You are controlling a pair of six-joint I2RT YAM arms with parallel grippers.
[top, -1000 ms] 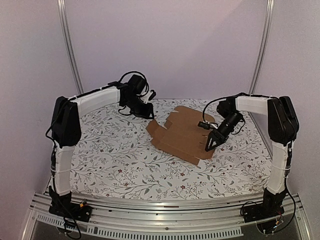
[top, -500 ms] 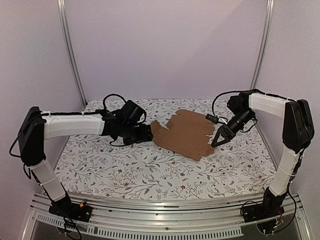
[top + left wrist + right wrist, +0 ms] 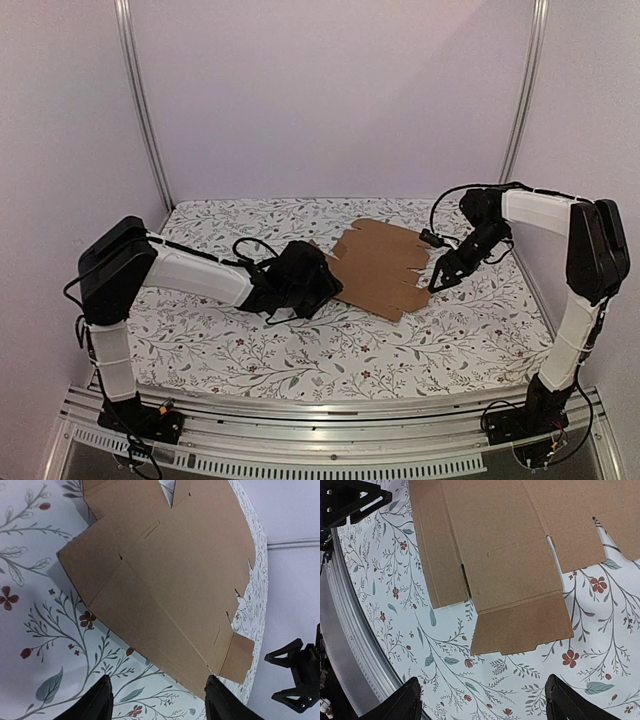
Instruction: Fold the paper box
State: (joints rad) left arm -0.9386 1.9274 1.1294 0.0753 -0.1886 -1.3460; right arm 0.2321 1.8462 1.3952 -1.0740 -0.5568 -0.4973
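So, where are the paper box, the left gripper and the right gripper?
paper box (image 3: 380,265): top view, centre of the sheet.
left gripper (image 3: 159,681): left wrist view, midway between fingertips.
right gripper (image 3: 482,680): right wrist view, midway between fingertips.

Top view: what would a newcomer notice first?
The paper box lies unfolded, a flat brown sheet on the floral table, right of centre. The left gripper sits low at its left edge and the right gripper hovers by its right edge, both open and empty.

– What is the flat brown cardboard box (image 3: 380,262) like?
– Stiff paper. Dull and smooth, with pressed lines.
– And the white flowered table cover (image 3: 330,350)?
– Looks like soft cloth, not shiny. The grey ribbed rail (image 3: 330,425) is metal, a bit shiny.
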